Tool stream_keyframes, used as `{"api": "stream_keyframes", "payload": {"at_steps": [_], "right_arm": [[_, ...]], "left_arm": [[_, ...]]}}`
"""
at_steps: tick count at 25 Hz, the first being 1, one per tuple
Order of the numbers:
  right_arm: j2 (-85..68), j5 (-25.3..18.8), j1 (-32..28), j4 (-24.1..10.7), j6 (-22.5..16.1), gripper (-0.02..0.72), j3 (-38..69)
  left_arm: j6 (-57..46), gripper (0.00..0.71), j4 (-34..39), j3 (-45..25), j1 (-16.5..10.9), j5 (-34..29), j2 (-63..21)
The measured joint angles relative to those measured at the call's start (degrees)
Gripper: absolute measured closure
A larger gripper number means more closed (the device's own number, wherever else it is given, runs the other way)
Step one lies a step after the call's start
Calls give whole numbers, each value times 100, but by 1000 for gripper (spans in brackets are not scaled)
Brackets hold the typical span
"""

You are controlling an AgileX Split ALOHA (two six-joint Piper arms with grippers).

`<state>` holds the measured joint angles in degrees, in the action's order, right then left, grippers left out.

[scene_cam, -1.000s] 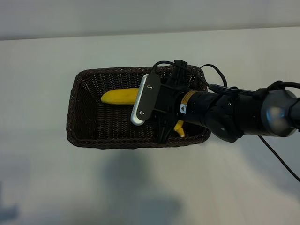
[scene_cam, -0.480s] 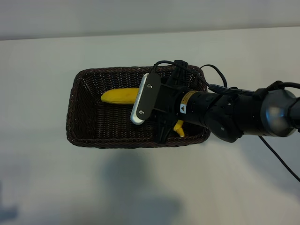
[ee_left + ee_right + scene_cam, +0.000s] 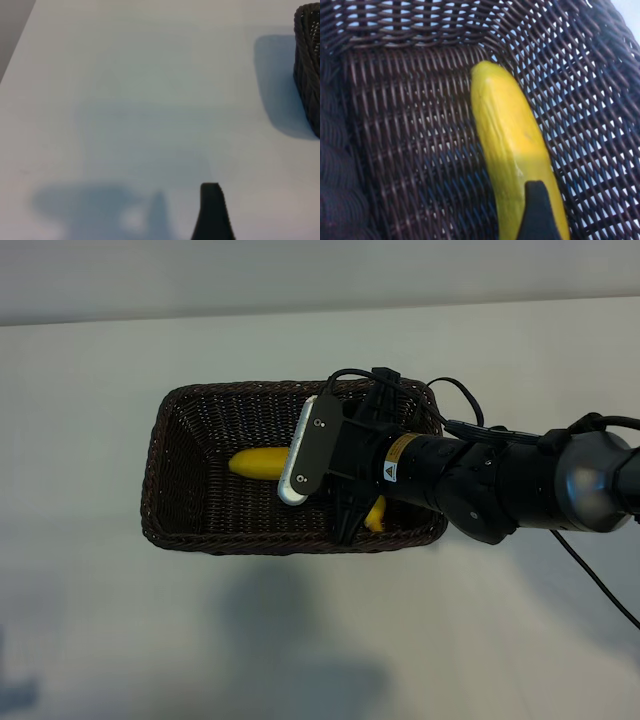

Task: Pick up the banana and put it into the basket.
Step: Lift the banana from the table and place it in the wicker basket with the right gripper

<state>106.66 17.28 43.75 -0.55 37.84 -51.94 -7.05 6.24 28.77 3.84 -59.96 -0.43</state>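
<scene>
The banana (image 3: 258, 462) lies on the woven floor of the basket (image 3: 180, 480), running left to right across its middle, its blunt end toward the left wall and its right part hidden under the arm in the exterior view. It looks settled on the wicker, which would suit a release low inside the walls so it cannot roll out. The right hand (image 3: 536, 210) hangs over the basket's right half, just above the banana; one dark finger shows against the yellow skin in the right wrist view, and whether the hand is clear of the fruit or clasps it cannot be told. The left hand (image 3: 212, 212) sits parked over bare table (image 3: 90, 620) well in front of the basket, its fingers apart and holding nothing. Only the basket's sloping sides and braided rim could catch the right hand on a lift.
</scene>
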Motion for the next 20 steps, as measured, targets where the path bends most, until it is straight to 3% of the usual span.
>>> {"api": "stream_keyframes", "payload": {"at_steps": [16, 20], "right_arm": [[-737, 95, 0, -19, 227, 225, 0], [-823, 114, 0, 313, 253, 225, 0]], "left_arm": [[0, 171, 0, 0, 0, 0, 0], [0, 171, 0, 0, 0, 0, 0]]}}
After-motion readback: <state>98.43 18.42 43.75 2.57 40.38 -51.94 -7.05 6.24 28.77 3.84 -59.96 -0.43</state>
